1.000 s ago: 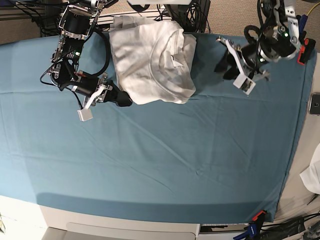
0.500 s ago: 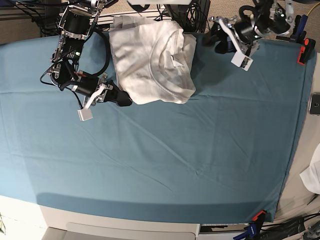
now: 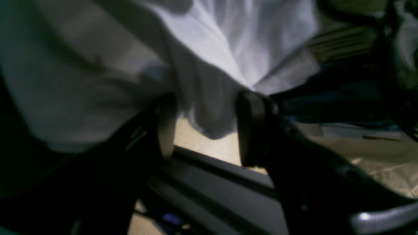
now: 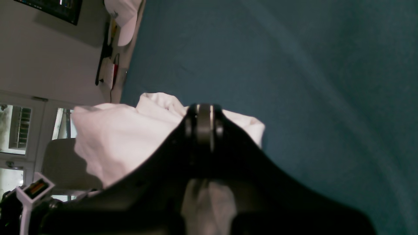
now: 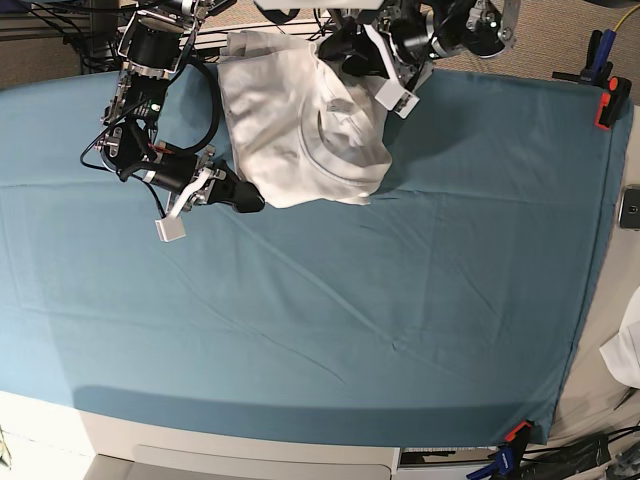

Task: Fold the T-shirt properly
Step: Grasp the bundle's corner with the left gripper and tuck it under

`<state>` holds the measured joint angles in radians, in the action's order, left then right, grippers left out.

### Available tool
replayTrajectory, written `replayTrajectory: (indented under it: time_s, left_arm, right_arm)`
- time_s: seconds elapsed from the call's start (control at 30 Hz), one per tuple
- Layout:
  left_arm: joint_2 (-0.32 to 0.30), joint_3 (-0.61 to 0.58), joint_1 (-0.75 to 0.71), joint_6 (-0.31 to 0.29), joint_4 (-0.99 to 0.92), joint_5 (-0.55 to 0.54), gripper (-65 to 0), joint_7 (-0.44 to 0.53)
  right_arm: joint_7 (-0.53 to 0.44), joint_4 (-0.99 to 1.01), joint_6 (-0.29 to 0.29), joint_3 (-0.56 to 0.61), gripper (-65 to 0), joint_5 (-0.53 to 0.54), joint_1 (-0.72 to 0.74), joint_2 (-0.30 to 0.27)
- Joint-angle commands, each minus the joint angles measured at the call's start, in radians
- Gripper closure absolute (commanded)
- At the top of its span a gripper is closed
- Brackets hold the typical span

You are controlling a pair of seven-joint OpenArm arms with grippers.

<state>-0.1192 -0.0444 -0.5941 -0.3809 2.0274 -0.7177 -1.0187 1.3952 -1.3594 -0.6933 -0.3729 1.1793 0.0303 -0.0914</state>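
While the T-shirt [image 5: 300, 120] lies bunched at the bench's far edge, we see the left tool [image 3: 202, 130] spread around its far hem, the right tool [image 4: 200, 125] pinching its near corner.

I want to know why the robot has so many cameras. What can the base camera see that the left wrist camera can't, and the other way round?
Only the base view shows the whole teal sheet, the right gripper shut on the T-shirt's near corner, and red clamps at the table edge.

Only the left wrist view shows, close up, the left gripper with its fingers open, a hanging fold of shirt between them, and the floor beneath.

Both show the white T-shirt and the left gripper.
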Motion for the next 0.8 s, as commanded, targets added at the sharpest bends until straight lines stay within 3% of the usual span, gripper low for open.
replayTrajectory:
  time_s: [0.0, 0.13, 0.33, 0.77]
  left_arm:
    - [0.002, 0.002, 0.001, 0.005, 0.013, 0.011, -31.1, 0.022]
    - [0.002, 0.004, 0.013, 0.049, 0.014, 0.122, -31.1, 0.024]
    - [0.002, 0.01, 0.011, 0.05, 0.041, 0.162, -31.0, -0.003]
    - [-0.006, 0.01, -0.007, 0.118, 0.129, 0.351, -31.1, -0.005]
  right_arm:
    - [-0.007, -0.015, -0.005, -0.001, 0.0, 0.024, 0.014, -0.008]
    - [-0.007, -0.015, -0.005, -0.001, 0.0, 0.024, 0.014, -0.008]
    - [-0.007, -0.015, -0.005, -0.001, 0.0, 0.024, 0.014, -0.008]
    - [-0.007, -0.015, -0.005, -0.001, 0.0, 0.024, 0.014, -0.008]
